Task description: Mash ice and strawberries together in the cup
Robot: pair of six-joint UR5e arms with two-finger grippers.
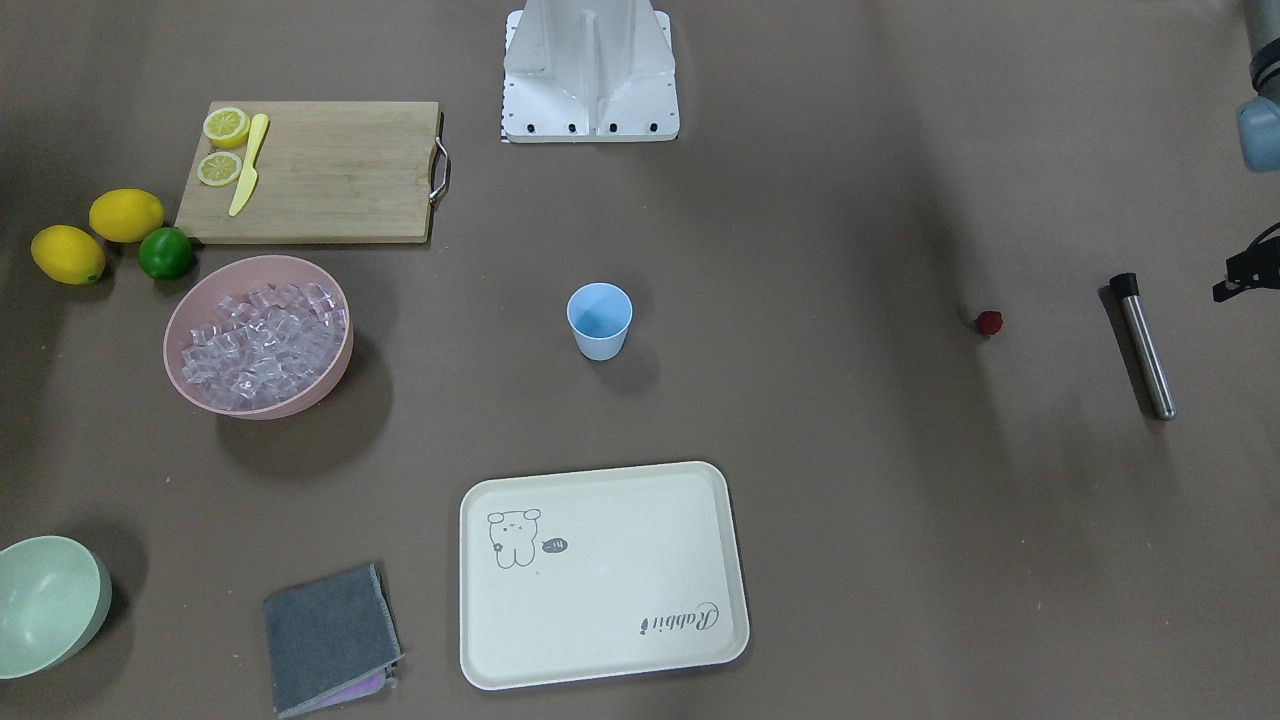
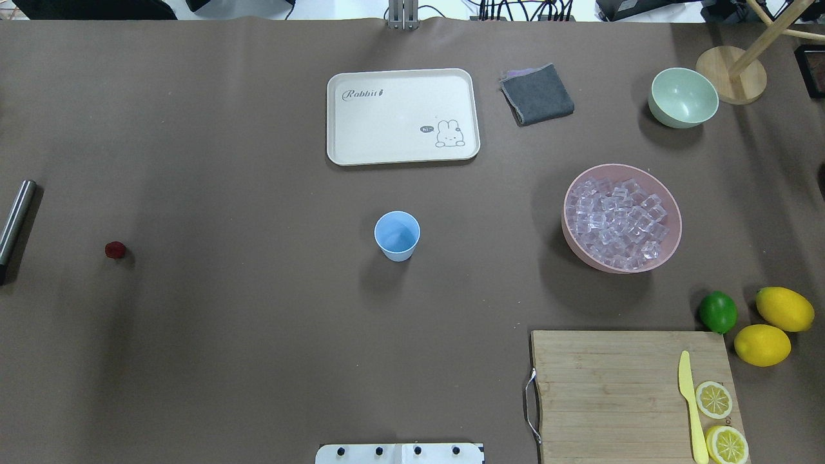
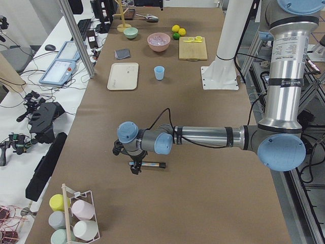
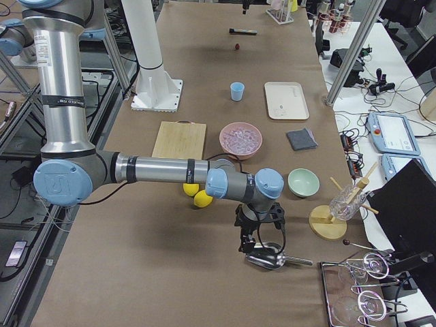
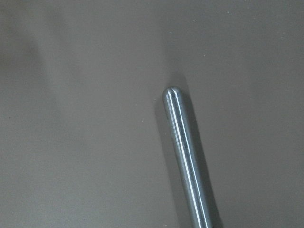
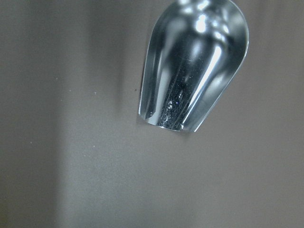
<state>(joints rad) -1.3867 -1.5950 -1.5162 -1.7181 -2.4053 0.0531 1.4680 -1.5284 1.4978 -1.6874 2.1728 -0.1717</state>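
The light-blue cup (image 2: 397, 235) stands upright and empty at the table's middle. The ice (image 2: 619, 222) is heaped in a pink bowl (image 2: 670, 243) on the right side in the overhead view. One dark red strawberry (image 2: 115, 250) lies alone far to the left. A steel rod (image 1: 1145, 345) with a black end lies beyond it. My left gripper (image 3: 135, 165) hangs just over that rod (image 5: 187, 161); I cannot tell if it is open. My right gripper (image 4: 248, 246) hovers above a metal scoop (image 6: 194, 66) near the table's right end; it is open.
A cream tray (image 2: 403, 116), a grey cloth (image 2: 537, 94) and a pale green bowl (image 2: 683, 98) sit at the far side. A wooden board (image 2: 631, 393) carries lemon slices and a yellow knife, with two lemons and a lime (image 2: 717, 311) beside it.
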